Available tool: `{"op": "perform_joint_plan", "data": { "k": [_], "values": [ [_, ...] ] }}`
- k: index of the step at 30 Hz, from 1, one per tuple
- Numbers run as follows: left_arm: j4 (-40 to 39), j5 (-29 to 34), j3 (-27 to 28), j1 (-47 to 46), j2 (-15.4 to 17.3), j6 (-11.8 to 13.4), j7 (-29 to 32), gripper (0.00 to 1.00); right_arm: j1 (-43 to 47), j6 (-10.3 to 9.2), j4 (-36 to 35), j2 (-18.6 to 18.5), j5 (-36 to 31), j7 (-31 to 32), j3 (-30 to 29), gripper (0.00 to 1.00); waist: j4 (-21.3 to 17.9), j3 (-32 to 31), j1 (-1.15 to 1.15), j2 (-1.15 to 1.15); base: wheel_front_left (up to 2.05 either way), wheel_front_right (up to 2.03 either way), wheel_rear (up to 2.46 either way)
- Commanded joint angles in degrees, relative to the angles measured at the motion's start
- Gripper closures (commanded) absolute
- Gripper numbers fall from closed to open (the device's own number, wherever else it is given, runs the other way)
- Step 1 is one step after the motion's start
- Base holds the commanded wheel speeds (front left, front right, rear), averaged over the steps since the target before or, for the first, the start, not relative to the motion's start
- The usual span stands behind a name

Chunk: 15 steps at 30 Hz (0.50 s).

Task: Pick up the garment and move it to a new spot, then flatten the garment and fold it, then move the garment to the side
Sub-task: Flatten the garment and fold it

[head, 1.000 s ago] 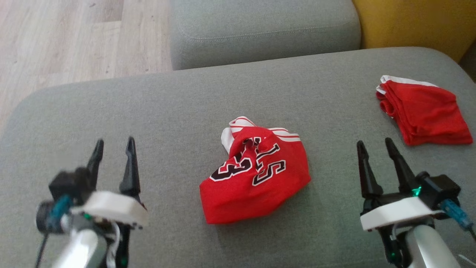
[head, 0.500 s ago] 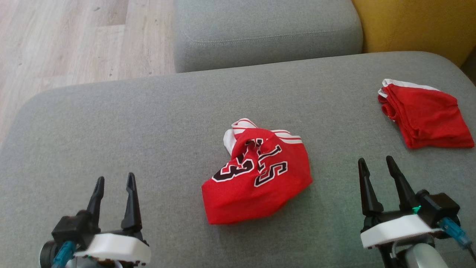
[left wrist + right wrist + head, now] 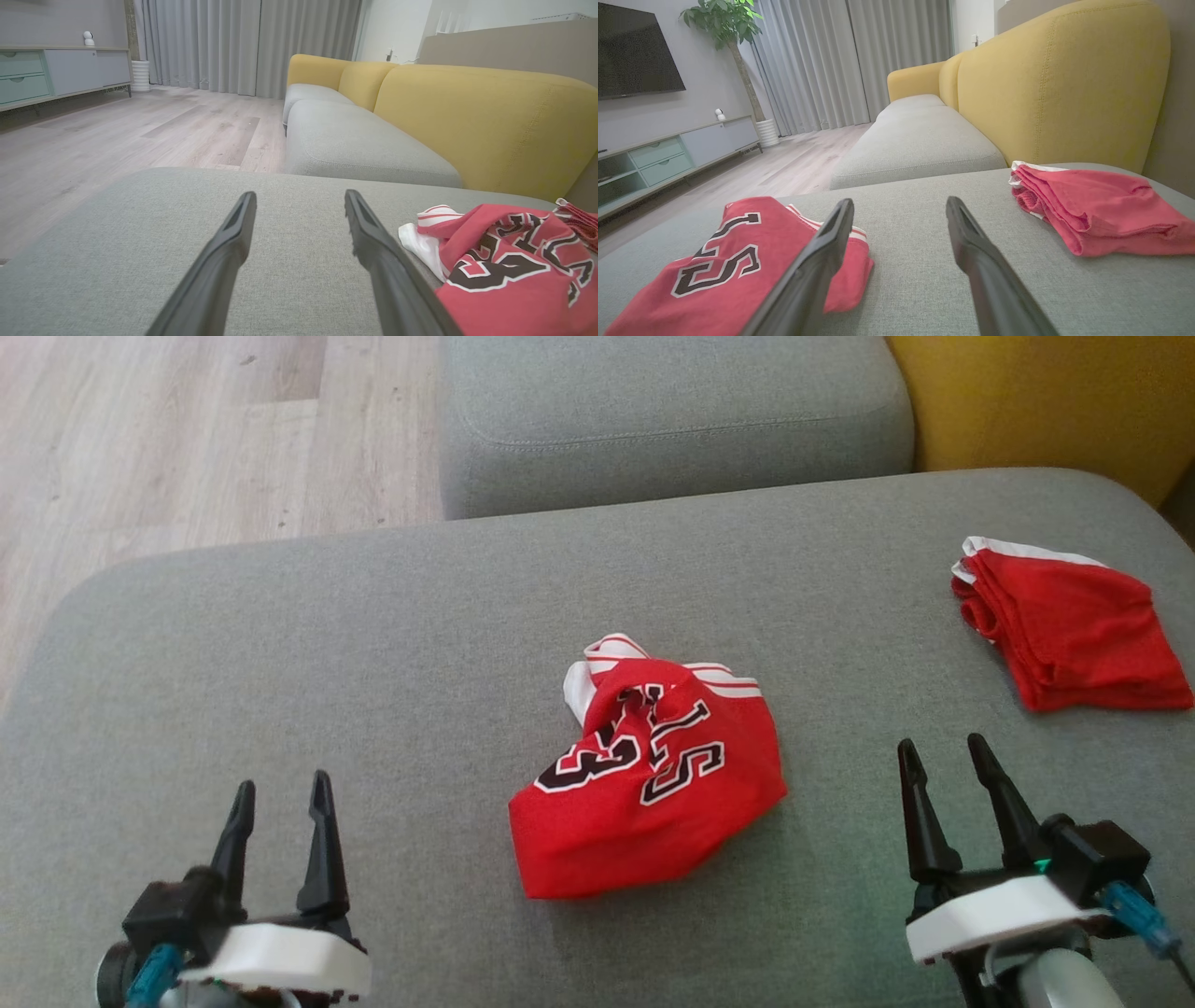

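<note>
The crumpled red jersey (image 3: 649,784) was seen bunched at the middle of the grey cushion (image 3: 373,644), a folded red garment (image 3: 1074,630) at its far right corner. The left gripper (image 3: 283,782) and right gripper (image 3: 939,742) were held over its near edge, fingers spread and empty. The pick-up was judged not yet begun; a reach to the cushion's middle was called for.

I had my left gripper (image 3: 283,781) low at the left and my right gripper (image 3: 939,742) low at the right, both spread wide, empty, fingers pointing forward.
</note>
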Motion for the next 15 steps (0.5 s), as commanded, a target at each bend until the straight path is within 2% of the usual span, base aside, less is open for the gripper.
{"op": "perform_joint_plan", "data": {
  "k": [1, 10, 15],
  "values": [
    [-1.7, 0.6, 2.4, -2.6, -0.2, -0.5, -0.7, 0.0, -2.7, 0.42, -1.6, -0.9, 0.2, 0.1, 1.4, 0.0, 0.0, 0.0, 0.0, 0.0, 0.0, 0.0, 0.0],
    [-0.9, 2.0, 3.2, -3.3, -1.6, -2.6, -0.7, 0.0, -5.1, 0.42, -2.0, -1.5, 1.4, 1.8, 3.1, 0.0, 1.8, 0.8, 0.0, 0.0, 0.0, 0.0, 0.0],
    [0.5, 2.2, 2.3, -3.8, -2.2, -3.8, -0.7, 0.0, -11.3, 0.42, -2.4, -3.9, 4.7, 8.0, 12.8, 0.0, 5.4, 1.6, 0.0, 0.0, 0.0, 0.0, 0.0]
  ]
}}
